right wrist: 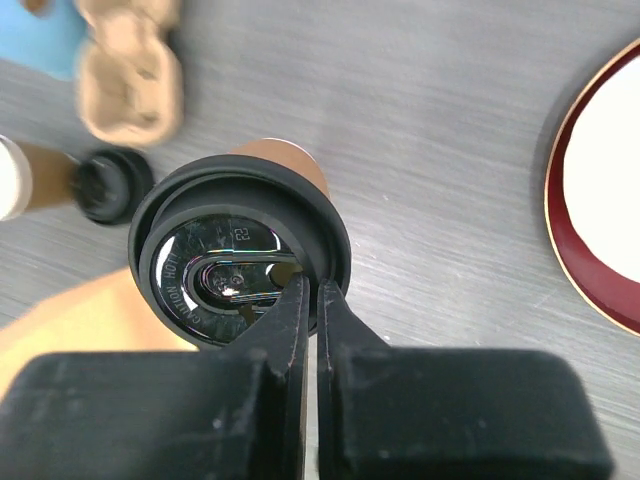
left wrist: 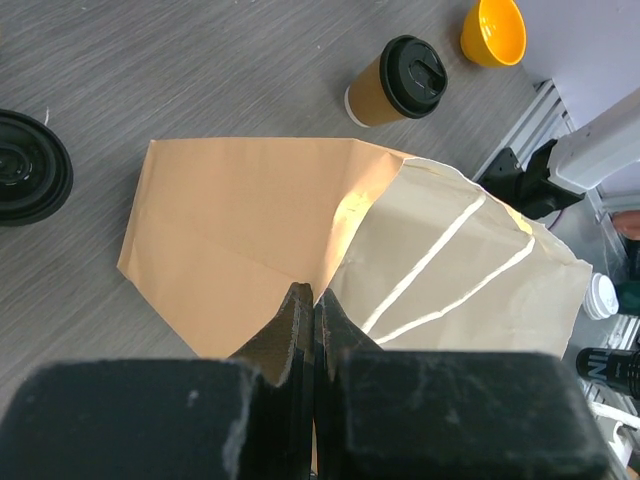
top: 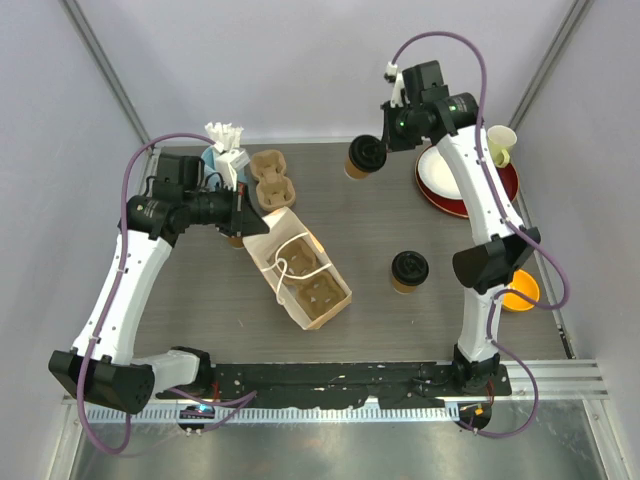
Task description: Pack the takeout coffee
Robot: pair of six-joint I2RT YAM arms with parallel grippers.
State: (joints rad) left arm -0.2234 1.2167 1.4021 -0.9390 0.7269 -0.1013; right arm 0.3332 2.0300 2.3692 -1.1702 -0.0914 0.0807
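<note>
Right claw [right wrist: 311, 287] pinched shut on lid rim of one cup [right wrist: 240, 260], hanging above far bench [top: 330, 215]. Left claw [left wrist: 313, 297] clamps bag [left wrist: 230, 220] edge, mouth open. Other cup [top: 408, 271] stands near bag. Step looks like carrying first cup; next, swing left, lower it upright into bag.

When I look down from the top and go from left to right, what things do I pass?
Blue cup of straws → paper bag → gripped coffee cup → standing coffee cup → orange bowl.
</note>
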